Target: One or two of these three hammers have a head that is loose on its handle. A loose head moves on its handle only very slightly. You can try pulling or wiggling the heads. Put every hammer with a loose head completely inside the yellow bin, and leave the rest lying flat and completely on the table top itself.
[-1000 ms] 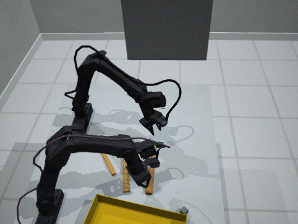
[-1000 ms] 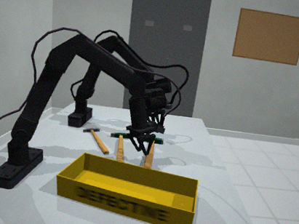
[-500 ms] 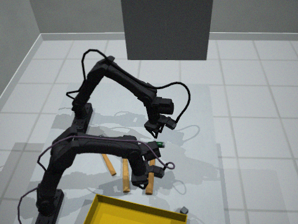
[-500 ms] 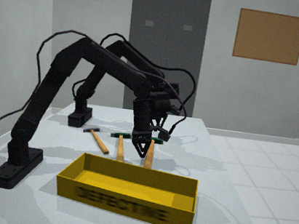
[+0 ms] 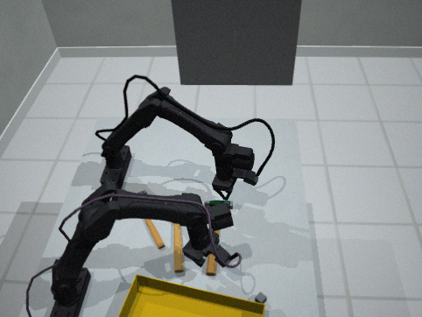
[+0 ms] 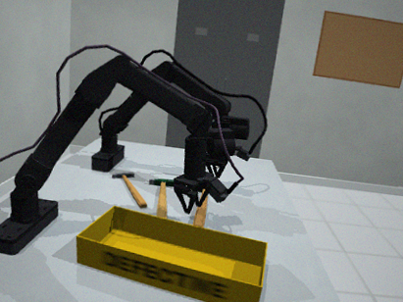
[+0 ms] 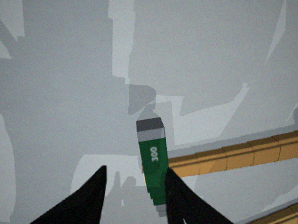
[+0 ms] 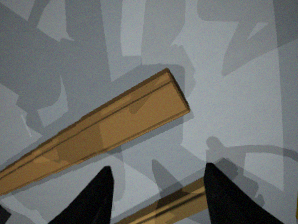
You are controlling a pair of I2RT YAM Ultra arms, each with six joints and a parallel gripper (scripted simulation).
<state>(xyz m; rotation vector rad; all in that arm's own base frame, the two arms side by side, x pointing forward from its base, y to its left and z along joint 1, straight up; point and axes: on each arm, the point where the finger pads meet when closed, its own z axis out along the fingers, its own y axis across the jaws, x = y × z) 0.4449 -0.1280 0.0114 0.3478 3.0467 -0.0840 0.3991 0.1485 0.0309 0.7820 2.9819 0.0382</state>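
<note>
The hammer marked 300, with a green head (image 5: pixel 220 202) (image 7: pixel 152 157) and wooden handle (image 5: pixel 212 265) (image 6: pixel 200 214) (image 8: pixel 130 115), lies flat at the right. The middle hammer (image 5: pixel 179 250) (image 6: pixel 163 201) (image 8: pixel 170 205) has a green head. The left hammer (image 5: pixel 154 233) (image 6: pixel 134 192) has a dark head. My left gripper (image 5: pixel 225 197) (image 7: pixel 136 173) is partly open above the 300 head. My right gripper (image 6: pixel 194 208) (image 8: pixel 158 172) is partly open above the handle ends of the middle and right hammers. The yellow bin (image 5: pixel 197 292) (image 6: pixel 174 240) shows no hammer in its visible part.
The bin stands near the handle ends. A small grey block (image 5: pixel 260 298) lies beside the bin's right corner. The two arms reach close together over the hammers, and the right arm hides part of the handles in the top view.
</note>
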